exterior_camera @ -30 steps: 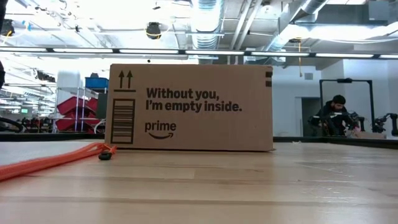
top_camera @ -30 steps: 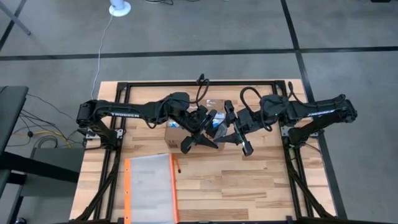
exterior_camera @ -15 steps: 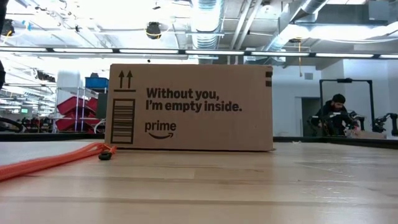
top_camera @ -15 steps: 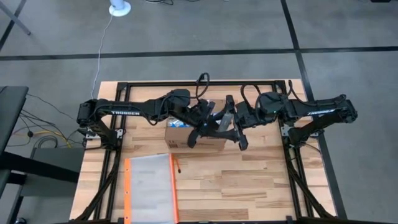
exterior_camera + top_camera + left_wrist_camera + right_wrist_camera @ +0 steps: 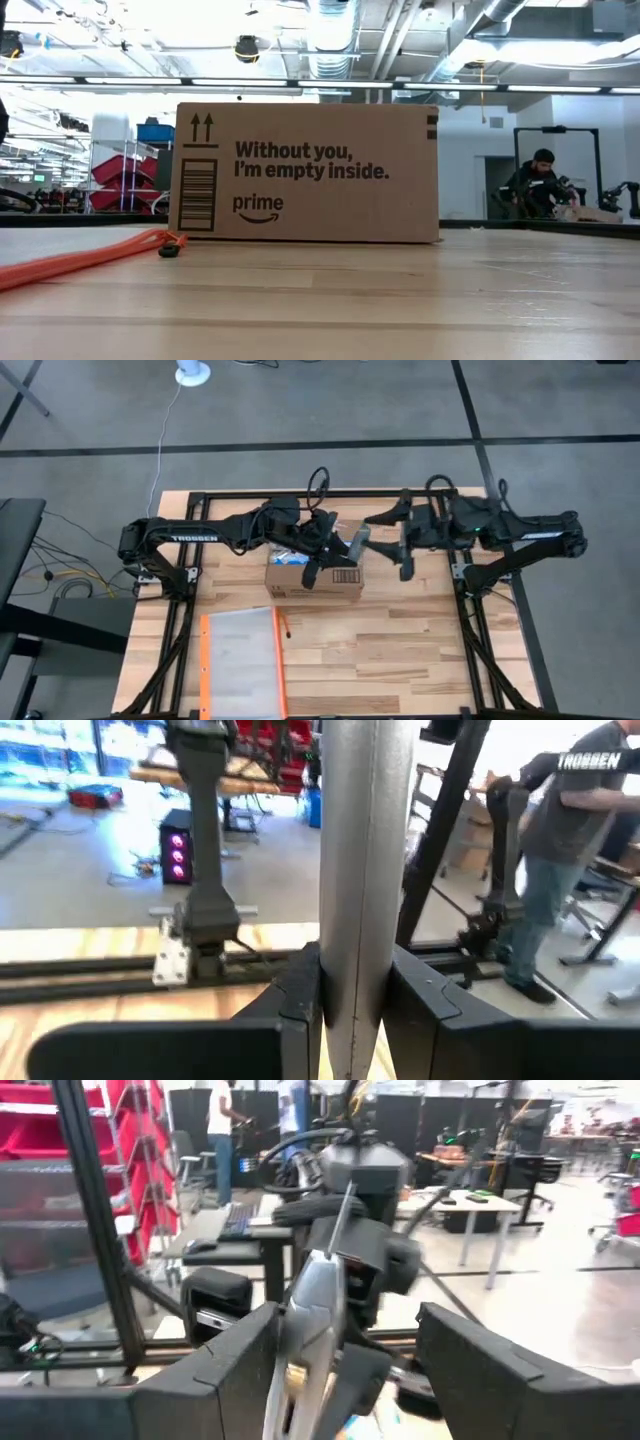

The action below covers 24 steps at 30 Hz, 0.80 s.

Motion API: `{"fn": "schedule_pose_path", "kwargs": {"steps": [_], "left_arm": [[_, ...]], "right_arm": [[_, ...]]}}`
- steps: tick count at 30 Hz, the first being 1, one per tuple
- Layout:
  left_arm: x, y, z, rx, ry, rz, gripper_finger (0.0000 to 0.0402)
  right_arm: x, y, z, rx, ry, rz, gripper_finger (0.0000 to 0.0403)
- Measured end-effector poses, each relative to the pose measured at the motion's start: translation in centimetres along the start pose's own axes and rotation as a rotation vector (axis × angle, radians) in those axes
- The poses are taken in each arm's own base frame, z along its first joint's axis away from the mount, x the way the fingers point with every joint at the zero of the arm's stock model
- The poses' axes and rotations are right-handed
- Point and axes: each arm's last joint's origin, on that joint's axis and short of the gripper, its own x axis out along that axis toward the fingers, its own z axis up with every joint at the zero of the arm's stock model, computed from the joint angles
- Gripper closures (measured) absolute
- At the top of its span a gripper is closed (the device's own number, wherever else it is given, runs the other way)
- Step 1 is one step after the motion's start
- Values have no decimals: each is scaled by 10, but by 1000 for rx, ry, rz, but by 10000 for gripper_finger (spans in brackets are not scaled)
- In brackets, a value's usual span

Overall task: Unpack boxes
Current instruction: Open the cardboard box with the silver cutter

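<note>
The brown cardboard box (image 5: 318, 576) stands on the table's middle, its printed long side facing the low view (image 5: 305, 172). Over the box's far right corner, my left gripper (image 5: 343, 548) is shut on a flat silver-grey piece (image 5: 358, 540), which the left wrist view shows as an upright strip (image 5: 365, 860). My right gripper (image 5: 393, 542) stands open to the right of that piece, fingers wide apart, touching nothing. Its wrist view shows the silver piece (image 5: 312, 1305) edge-on ahead. Neither gripper shows in the low view. My left gripper pinches the silver-grey piece between its two fingers (image 5: 300, 1005), one on each flat face, near one end of it (image 5: 352, 1020). The fingers point about level toward the table's right side. The piece stands on edge, rising past the fingers, above the box.
A clear pouch with an orange edge (image 5: 240, 660) lies flat near the table's front left; its orange edge (image 5: 80, 258) shows in the low view. Black frame rails (image 5: 470, 620) run along the table's sides. People stand in the room beyond.
My right gripper has drawn back from the box's near right corner toward the table's right and far edges, away from the silver piece. My left gripper has carried the silver piece toward the far edge, over the box. The box has stayed put.
</note>
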Motion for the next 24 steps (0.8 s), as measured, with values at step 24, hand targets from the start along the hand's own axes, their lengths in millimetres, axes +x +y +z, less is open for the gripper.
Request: {"fn": "schedule_pose_path", "kwargs": {"steps": [24], "left_arm": [[-3, 5, 6, -1, -52, 64, 349]], "right_arm": [[30, 9, -18, 62, 74, -18, 240]]}}
